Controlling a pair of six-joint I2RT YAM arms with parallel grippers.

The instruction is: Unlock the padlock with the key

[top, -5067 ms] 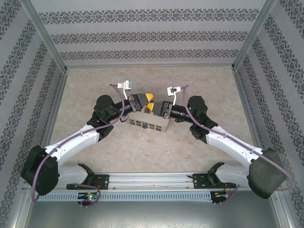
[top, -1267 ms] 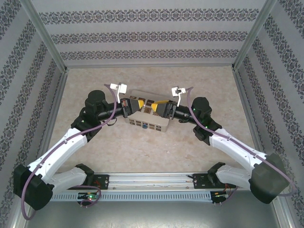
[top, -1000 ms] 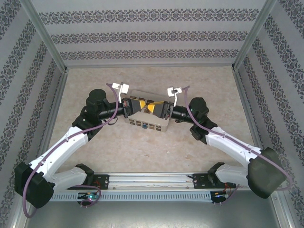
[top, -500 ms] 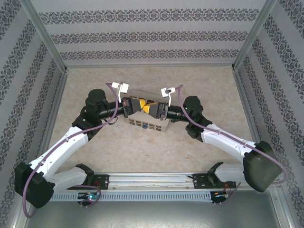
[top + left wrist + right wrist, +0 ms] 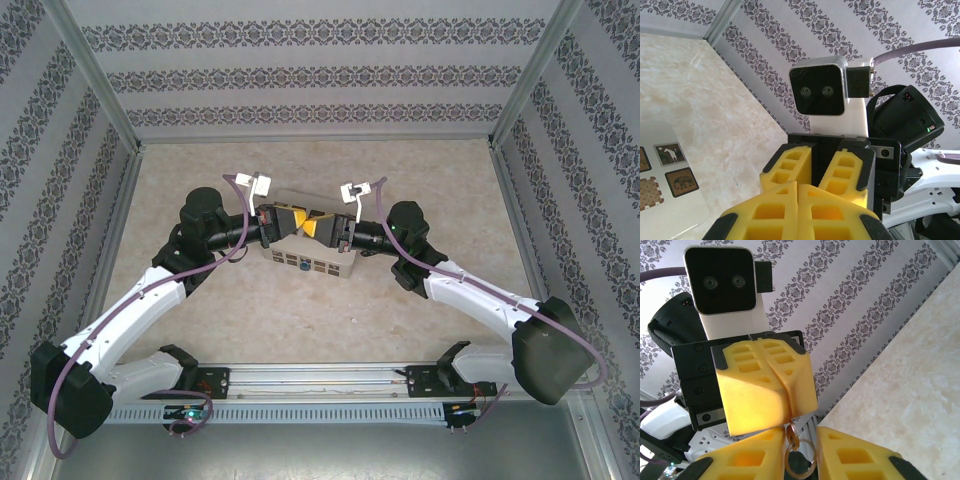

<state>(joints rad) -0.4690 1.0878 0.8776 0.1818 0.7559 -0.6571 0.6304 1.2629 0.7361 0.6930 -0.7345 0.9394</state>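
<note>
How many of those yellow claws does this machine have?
2. The left end effector and the right end effector meet tip to tip over the box; a key ring hangs from the left one.

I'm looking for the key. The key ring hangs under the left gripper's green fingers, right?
Not green. The left gripper has yellow fingers. The right wrist view shows this, with the key ring hanging under them.
</note>
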